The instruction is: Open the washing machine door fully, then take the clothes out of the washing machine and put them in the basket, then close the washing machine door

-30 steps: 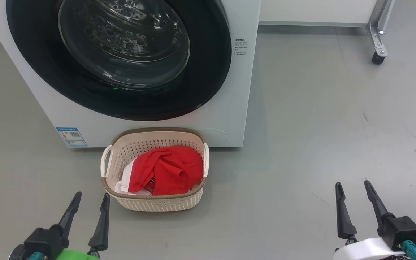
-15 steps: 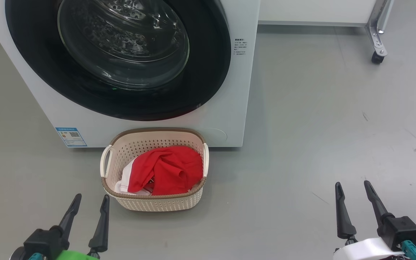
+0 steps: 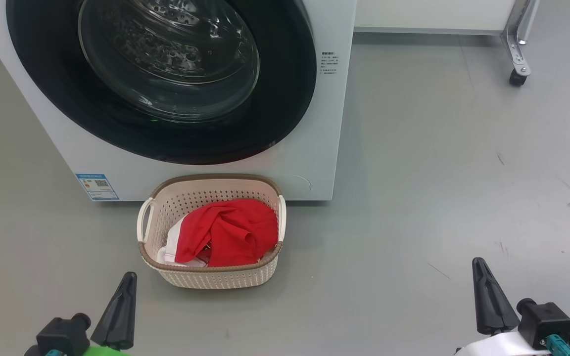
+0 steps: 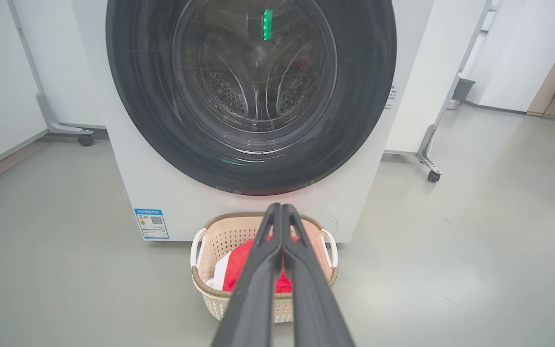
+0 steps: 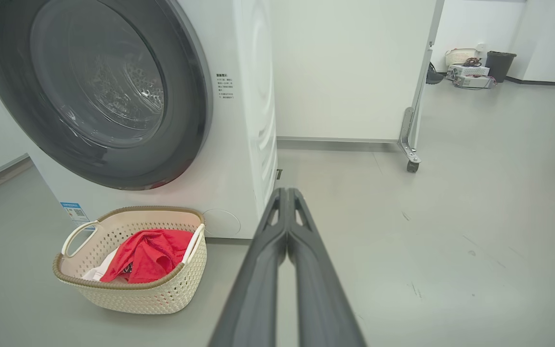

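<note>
The white washing machine [image 3: 314, 123] stands ahead with its black-rimmed round door [image 3: 166, 79] closed flat against the front. On the floor just before it sits the cream basket [image 3: 211, 274], holding red clothes [image 3: 225, 232] with a bit of white fabric. My left gripper [image 3: 129, 277] is low at the left, short of the basket, fingers pressed together and holding nothing. My right gripper [image 3: 479, 263] is low at the far right, also shut and empty. In the left wrist view the shut fingers [image 4: 277, 212] point at the basket [image 4: 200, 284]; the right wrist view shows the basket [image 5: 152, 296] to the left.
Grey floor spreads to the right of the machine. A white partition on a metal leg with a caster [image 3: 516, 76] stands at the back right. A blue sticker [image 3: 97, 186] marks the machine's lower left corner. Far off, a dark bin [image 5: 499, 65] and boxes sit by the wall.
Both grippers have gone from open to shut and sit a little lower in the head view. Basket, clothes and door have not moved.
</note>
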